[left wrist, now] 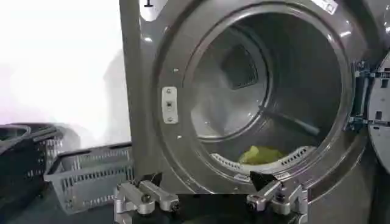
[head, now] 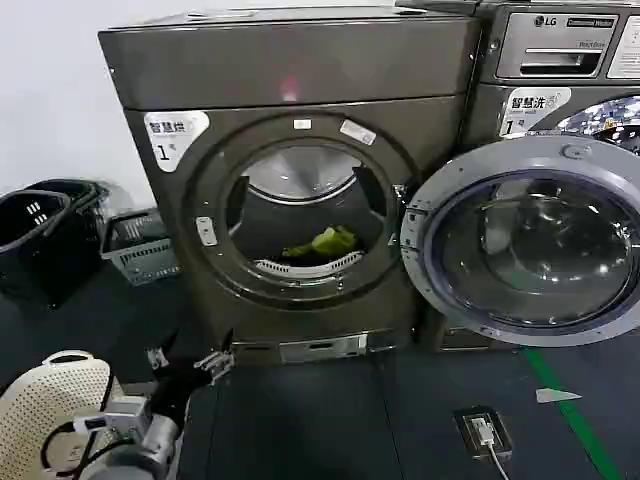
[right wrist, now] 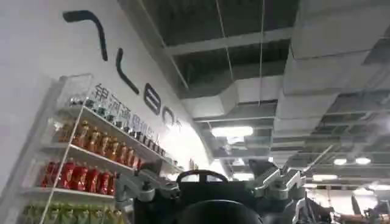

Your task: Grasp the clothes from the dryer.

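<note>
**Reaching for the yellow-green cloth in the drum**

My left gripper [head: 190, 365] hangs low in front of the dryer [head: 290, 70], below its round mouth and toward the hinge-free side, fingers spread wide and holding nothing. The clothes [head: 325, 241] lie on the drum floor just behind the perforated lip of the dryer's opening, a small crumpled heap far smaller than the mouth. My right gripper [right wrist: 207, 189] is pointed up toward a ceiling and a shelf of bottles, away from the dryer, its fingers spread and empty.

What worries me: I sit well beneath the porthole, so coming straight forward I would likely strike the dryer's front panel or the rim. The cloth is small and close behind the lip; a shallow reach may catch the lip instead, and a loose pinch could take only a fold and let it slide off. The dryer's door [head: 530, 240] stands open beside the mouth, and swinging wide could knock it.

The dryer's white sticker [head: 172, 136] reads "1" under Chinese characters. The machine beside the dryer carries an LG logo [head: 545, 21].
</note>
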### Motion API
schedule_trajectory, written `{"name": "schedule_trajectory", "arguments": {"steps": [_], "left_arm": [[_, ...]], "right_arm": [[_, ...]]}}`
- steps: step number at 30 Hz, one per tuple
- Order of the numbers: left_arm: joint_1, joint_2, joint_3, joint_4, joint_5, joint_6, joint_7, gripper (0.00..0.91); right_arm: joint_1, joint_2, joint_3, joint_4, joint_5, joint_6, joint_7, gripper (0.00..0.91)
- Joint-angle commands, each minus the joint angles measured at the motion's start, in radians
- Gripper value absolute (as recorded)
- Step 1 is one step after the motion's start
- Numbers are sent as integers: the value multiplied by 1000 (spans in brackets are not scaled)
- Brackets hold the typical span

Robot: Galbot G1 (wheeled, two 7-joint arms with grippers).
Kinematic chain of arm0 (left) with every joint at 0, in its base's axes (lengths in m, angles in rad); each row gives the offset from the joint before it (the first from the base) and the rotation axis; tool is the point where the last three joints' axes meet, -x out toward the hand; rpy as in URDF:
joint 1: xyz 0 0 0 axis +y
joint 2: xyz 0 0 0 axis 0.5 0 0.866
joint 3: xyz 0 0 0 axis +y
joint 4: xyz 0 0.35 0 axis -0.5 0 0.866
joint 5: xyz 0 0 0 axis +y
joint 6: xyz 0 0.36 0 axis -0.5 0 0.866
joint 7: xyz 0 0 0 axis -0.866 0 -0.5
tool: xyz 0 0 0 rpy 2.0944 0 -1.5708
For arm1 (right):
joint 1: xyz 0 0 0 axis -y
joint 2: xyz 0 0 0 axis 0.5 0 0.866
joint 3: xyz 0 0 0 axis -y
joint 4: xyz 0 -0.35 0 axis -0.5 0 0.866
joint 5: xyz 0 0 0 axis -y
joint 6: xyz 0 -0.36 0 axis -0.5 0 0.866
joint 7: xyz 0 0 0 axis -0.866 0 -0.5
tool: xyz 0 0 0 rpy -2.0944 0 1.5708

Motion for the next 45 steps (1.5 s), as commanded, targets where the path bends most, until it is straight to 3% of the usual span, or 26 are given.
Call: {"name": "schedule_trajectory", "arguments": {"steps": [1,45], "left_arm": [[1,0,1,-2,2,-1,-1,907],[-1,-1,-1,-8,-4,-18,0,907]], "right_arm": [[1,-1,0,2,21,23,-3,907],[14,7,-9,10,36,40,-18,907]]}}
